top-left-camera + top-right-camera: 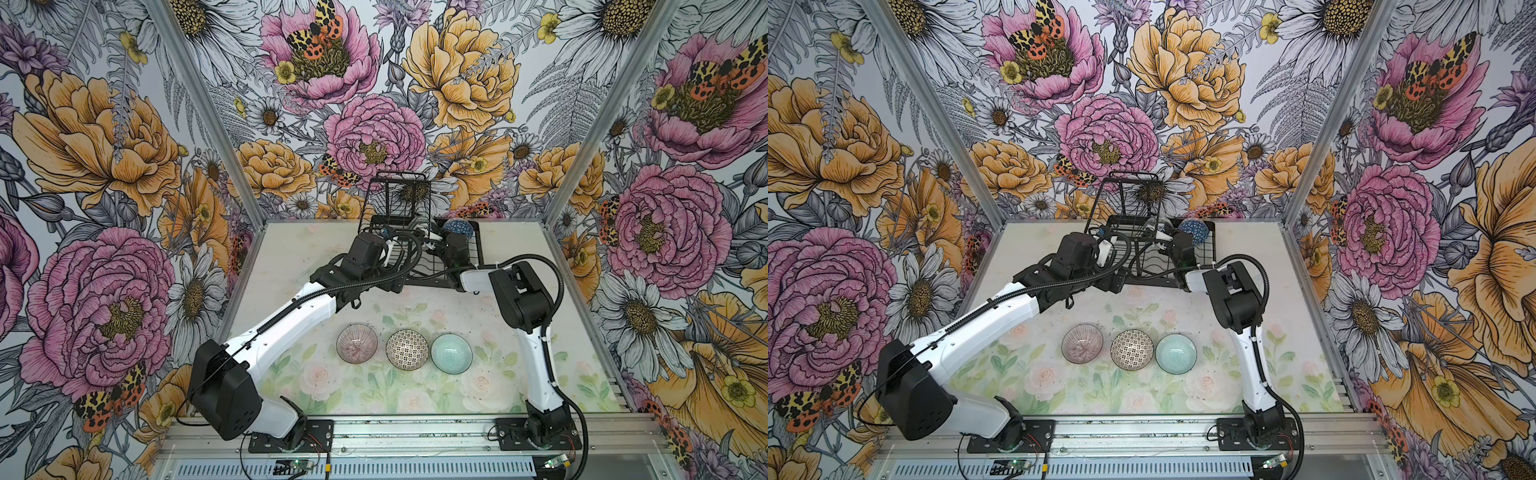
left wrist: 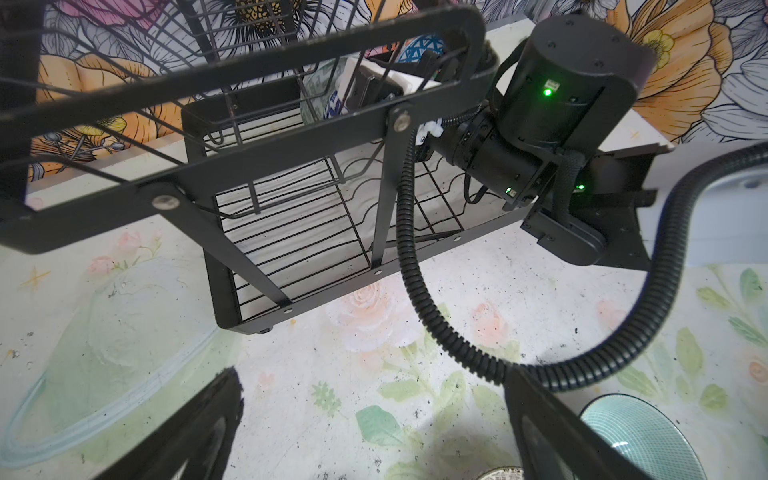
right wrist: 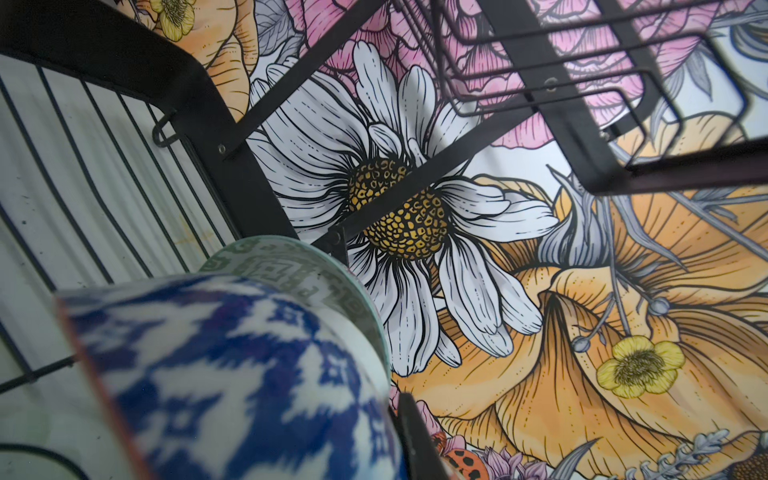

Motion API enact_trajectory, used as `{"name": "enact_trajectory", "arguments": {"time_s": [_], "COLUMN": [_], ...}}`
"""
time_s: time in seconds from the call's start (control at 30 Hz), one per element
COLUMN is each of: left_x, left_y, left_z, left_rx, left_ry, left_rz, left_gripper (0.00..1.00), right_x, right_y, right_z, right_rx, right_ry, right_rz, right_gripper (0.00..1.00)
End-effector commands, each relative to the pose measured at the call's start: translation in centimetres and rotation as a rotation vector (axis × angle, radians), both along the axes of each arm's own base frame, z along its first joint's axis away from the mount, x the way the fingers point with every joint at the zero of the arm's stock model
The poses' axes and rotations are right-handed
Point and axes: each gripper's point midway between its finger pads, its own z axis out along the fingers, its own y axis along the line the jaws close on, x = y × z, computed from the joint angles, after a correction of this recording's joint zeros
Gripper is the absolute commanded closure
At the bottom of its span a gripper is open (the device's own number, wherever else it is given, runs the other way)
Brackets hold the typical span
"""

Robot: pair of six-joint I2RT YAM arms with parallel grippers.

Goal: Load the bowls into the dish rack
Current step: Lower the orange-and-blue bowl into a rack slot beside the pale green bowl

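The black wire dish rack (image 1: 478,249) (image 1: 1213,245) stands at the back of the table. A blue lattice bowl (image 1: 457,228) (image 1: 1192,229) leans in its far right corner. My right gripper (image 1: 433,239) (image 3: 395,440) is inside the rack, shut on the rim of a blue-and-white bowl with an orange edge (image 3: 232,374). That bowl lies close against a grey-green patterned bowl (image 3: 299,270). My left gripper (image 1: 394,254) (image 2: 374,436) hangs open and empty over the table by the rack's front left. The pink-striped (image 1: 356,344), black-white tiled (image 1: 407,349) and pale teal (image 1: 451,354) bowls sit in a row at the front.
The rack's taller wire basket tier (image 1: 397,195) rises at its back left, over the right gripper. My right arm's cable hose (image 2: 409,266) loops in front of the rack. Flowered walls close in the table on three sides.
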Motion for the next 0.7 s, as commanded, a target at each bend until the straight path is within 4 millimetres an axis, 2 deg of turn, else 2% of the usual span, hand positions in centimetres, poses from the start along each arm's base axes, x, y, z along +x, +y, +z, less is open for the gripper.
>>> {"name": "enact_trajectory", "arguments": {"time_s": [0.0,0.67], "left_x": [0.0,0.0], "left_y": [0.2,0.5], "left_z": [0.2,0.0], "left_rx": [-0.006,-0.007], "left_ry": [-0.004,-0.003], "left_rz": [-0.008,-0.002], "left_gripper": [0.01,0.01], "right_x": [0.5,0.5], "right_y": [1.2,1.2], "right_z": [1.5,-0.9], "right_rx": [0.04,-0.035], "right_ry": [-0.042,0.025], "right_rz": [0.014,0.02], "right_gripper": [1.0,1.0]}}
